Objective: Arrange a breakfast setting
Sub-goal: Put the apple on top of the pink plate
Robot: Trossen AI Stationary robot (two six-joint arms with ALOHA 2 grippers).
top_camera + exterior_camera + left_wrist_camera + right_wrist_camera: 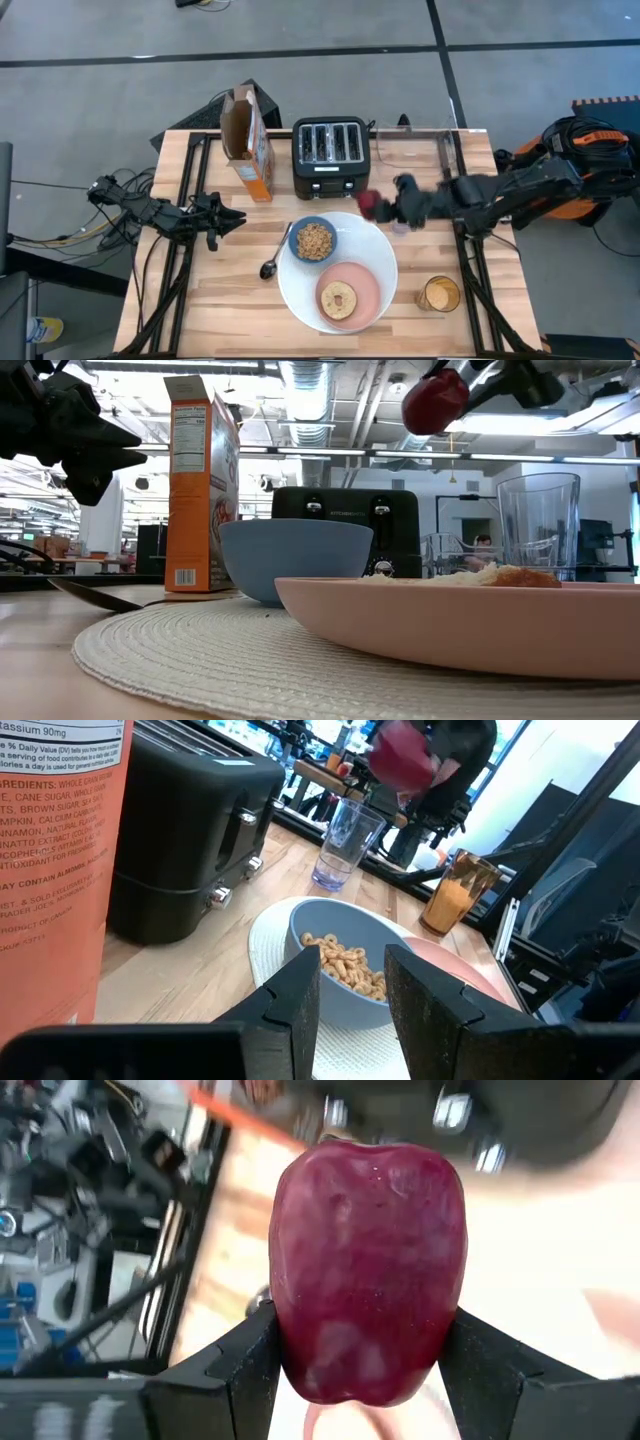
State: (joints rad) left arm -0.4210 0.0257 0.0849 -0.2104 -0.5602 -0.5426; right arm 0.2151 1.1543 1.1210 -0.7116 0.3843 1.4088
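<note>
A dark red apple is held in my right gripper, above the far rim of the big white placemat; it also shows in the high view and the low view. On the placemat stand the blue bowl of cereal and the pink saucer with round bread. The metal spoon lies left of the placemat. The clear tumbler stands under my right arm. My left gripper is open and empty at the table's left. My right gripper pinches the apple's two opposite sides between its two fingers. The fingers reach in at a downward slant from the table's right side. The apple is lifted clear, well above the placemat and the table.
The black toaster stands at the far middle, and the orange cereal box stands left of it. An amber glass stands right of the placemat near the front. Bare wood lies at the near left.
</note>
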